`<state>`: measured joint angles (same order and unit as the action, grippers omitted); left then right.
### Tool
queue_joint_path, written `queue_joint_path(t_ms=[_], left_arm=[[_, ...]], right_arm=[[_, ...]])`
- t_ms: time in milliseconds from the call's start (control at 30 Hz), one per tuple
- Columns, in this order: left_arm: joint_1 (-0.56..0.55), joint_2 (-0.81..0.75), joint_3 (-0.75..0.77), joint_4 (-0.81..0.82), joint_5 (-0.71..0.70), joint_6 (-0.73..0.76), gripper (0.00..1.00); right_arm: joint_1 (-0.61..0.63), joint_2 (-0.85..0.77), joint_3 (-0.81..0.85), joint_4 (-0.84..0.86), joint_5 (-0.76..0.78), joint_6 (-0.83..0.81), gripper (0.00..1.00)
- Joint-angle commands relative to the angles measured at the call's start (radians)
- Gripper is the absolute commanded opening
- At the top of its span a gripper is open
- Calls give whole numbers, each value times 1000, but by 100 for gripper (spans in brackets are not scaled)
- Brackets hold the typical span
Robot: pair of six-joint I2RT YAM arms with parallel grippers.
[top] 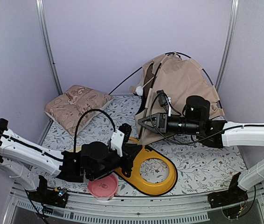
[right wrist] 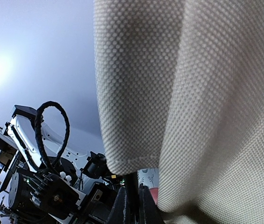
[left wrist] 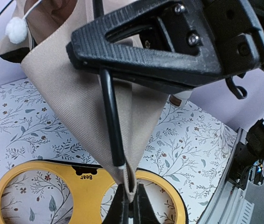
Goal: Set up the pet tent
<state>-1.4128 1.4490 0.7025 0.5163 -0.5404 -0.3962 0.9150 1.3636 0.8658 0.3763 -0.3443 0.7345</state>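
Note:
The beige pet tent (top: 178, 86) stands half raised at the back right, thin black poles (top: 206, 74) arching over it and a white pom-pom (top: 140, 90) hanging at its left. My left gripper (left wrist: 132, 205) is shut on the tent's lower fabric corner (left wrist: 131, 184), where a black pole (left wrist: 111, 121) ends in a white tip. In the top view that gripper (top: 125, 129) sits just left of the tent's front edge. My right gripper (right wrist: 133, 203) is shut on a black pole under the fabric (right wrist: 192, 93). From above, the right gripper (top: 141, 122) is close above the left one.
A yellow two-hole bowl stand (top: 153, 170) lies flat under the left gripper, with a pink bowl (top: 103, 187) at the near edge. A floral pillow (top: 78, 105) rests at the back left. Grey walls enclose the patterned mat (top: 206, 163).

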Motion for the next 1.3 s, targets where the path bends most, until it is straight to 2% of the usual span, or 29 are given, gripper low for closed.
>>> queue_joint_path(t_ms=[0,600,1267], left_arm=[[-34,-26,-19,-162,151,0,0],[42,-47,-53,-133,232,-62,0],[55,-70,-18,-164,251,-5,0]], right_arm=[[-94,-2,11,145,190,-2,0],[-96,-8,-2,136,155,-3,0],[-94,32,4,123,148,2,0]])
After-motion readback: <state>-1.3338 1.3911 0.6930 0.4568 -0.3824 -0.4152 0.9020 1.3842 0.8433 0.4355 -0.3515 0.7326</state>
